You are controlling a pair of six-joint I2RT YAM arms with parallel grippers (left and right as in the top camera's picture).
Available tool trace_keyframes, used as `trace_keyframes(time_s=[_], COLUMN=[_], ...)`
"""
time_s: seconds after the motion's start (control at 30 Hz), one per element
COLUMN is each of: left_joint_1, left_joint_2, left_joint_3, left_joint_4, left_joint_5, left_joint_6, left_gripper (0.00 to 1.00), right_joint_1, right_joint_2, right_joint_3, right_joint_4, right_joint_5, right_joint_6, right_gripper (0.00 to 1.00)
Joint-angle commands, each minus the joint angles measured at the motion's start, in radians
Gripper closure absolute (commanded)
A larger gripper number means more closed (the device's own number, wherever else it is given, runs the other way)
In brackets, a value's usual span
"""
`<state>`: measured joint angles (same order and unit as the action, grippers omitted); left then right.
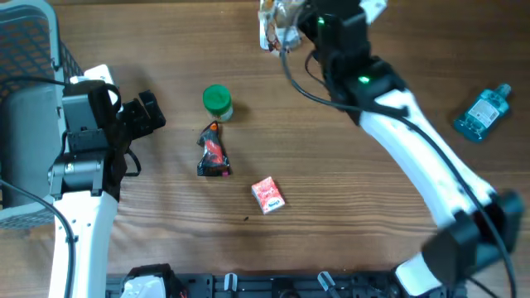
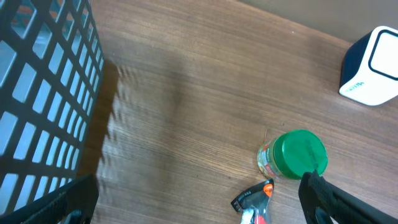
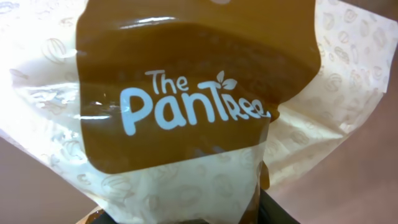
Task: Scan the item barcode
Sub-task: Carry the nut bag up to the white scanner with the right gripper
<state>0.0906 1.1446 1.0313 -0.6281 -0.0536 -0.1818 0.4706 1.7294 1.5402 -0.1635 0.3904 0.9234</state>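
We take the jar (image 1: 217,101) with the green lid as our landmark; it stands upright on the wooden table (image 1: 348,207).

The item to scan is a bag (image 1: 272,29). It is beyond the jar and a little to the right, at the far edge of the table. The right gripper (image 1: 286,25) is clamped on the bag and holds it there. In the right wrist view the bag (image 3: 199,112) fills nearly the whole picture. It is pale crinkled plastic with a brown label, and on the label we read "The PanTree" in light letters. We cannot tell if the bag touches the table.

The left gripper (image 1: 149,112) is to the left of the jar, near it but not touching. Its jaws are spread wide and hold nothing. In the left wrist view its two dark fingers (image 2: 348,199) stand in the bottom corners, and the jar (image 2: 293,154) is just beside the right one.

A red and black packet (image 1: 213,153) lies just beside the jar, on the side nearer to the robot. A small red box (image 1: 267,195) lies still nearer to the robot and a little right of the jar. A blue bottle (image 1: 483,112) lies well apart to the right of the jar. A grey mesh basket (image 1: 33,50) stands well to the left of it. In the left wrist view a white and navy device (image 2: 371,67) sits beyond the jar.
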Motion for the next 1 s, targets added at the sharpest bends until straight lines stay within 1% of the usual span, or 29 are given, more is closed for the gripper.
trace_keyframes(time_s=[0.0, 0.07, 0.17, 0.27, 0.37, 0.43, 0.53, 0.63, 0.7, 0.77, 0.83, 0.93, 0.97], left_joint_1=[-0.004, -0.004, -0.004, -0.004, -0.004, -0.004, -0.004, -0.004, -0.004, -0.004, -0.004, -0.004, -0.004], left_joint_2=[0.001, 0.001, 0.001, 0.001, 0.001, 0.001, 0.001, 0.001, 0.001, 0.001, 0.001, 0.001, 0.001], left_joint_3=[0.006, 0.006, 0.006, 0.006, 0.006, 0.006, 0.006, 0.006, 0.006, 0.006, 0.006, 0.006, 0.006], left_joint_4=[0.003, 0.003, 0.003, 0.003, 0.003, 0.003, 0.003, 0.003, 0.003, 0.003, 0.003, 0.003, 0.003], left_joint_5=[0.008, 0.008, 0.008, 0.008, 0.008, 0.008, 0.008, 0.008, 0.008, 0.008, 0.008, 0.008, 0.008], left_joint_6=[-0.009, -0.009, -0.009, -0.009, -0.009, -0.009, -0.009, -0.009, -0.009, -0.009, -0.009, -0.009, -0.009], left_gripper=[0.00, 0.00, 0.00, 0.00, 0.00, 0.00, 0.00, 0.00, 0.00, 0.00, 0.00, 0.00, 0.00], right_joint_1=[0.003, 0.003, 0.001, 0.002, 0.001, -0.005, -0.029, -0.085, -0.131, -0.174, -0.225, -0.261, -0.266], right_joint_2=[0.131, 0.176, 0.212, 0.220, 0.220, 0.222, 0.231, 0.259, 0.284, 0.318, 0.389, 0.492, 0.528], right_joint_3=[0.007, 0.007, 0.007, 0.007, 0.007, 0.007, 0.007, 0.007, 0.007, 0.007, 0.007, 0.009, 0.016], right_joint_4=[0.217, 0.292, 0.351, 0.404, 0.467, 0.500, 0.567, 0.679, 0.746, 0.816, 0.984, 1.239, 1.300], right_joint_5=[0.066, 0.065, 0.030, -0.058, -0.170, -0.302, -0.552, -0.845, -0.991, -1.108, -1.215, -1.239, -1.231], right_joint_6=[-0.339, -0.378, -0.374, -0.373, -0.374, -0.375, -0.437, -0.519, -0.530, -0.518, -0.413, -0.264, -0.224], right_gripper=[0.71, 0.71, 0.70, 0.71, 0.74, 0.75, 0.78, 0.79, 0.80, 0.82, 0.82, 0.82, 0.82])
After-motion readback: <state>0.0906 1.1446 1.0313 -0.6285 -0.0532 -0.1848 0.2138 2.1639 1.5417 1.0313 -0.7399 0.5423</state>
